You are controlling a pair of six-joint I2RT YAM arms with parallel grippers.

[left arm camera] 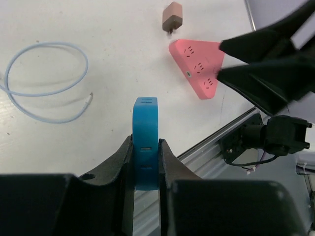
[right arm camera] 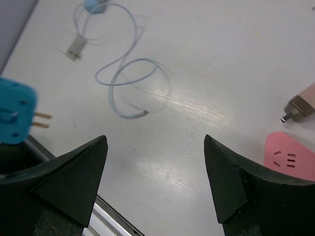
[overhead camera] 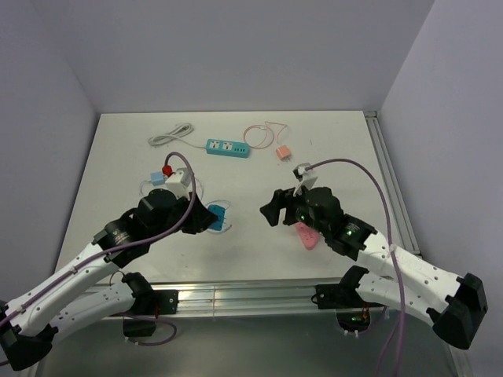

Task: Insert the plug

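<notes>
My left gripper (overhead camera: 206, 219) is shut on a blue plug adapter (left arm camera: 145, 140), held above the table near its front edge. The adapter also shows in the top view (overhead camera: 215, 214), and in the right wrist view (right arm camera: 15, 117) with its two brass prongs pointing right. A pink triangular socket block (overhead camera: 308, 235) lies flat on the table under my right arm; it also shows in the left wrist view (left arm camera: 198, 66) and the right wrist view (right arm camera: 294, 155). My right gripper (overhead camera: 274, 209) is open and empty, hovering just left of the pink socket, with its jaws wide apart over bare table (right arm camera: 155, 147).
A teal power strip (overhead camera: 228, 148) lies at the back centre with a white cable (overhead camera: 172, 133) to its left. A pinkish charger block (overhead camera: 284, 154) with a thin cable lies at the back right. A light blue cable (left arm camera: 45, 81) and a small blue charger (overhead camera: 157, 177) lie at the left. A metal rail (overhead camera: 251, 294) runs along the front edge.
</notes>
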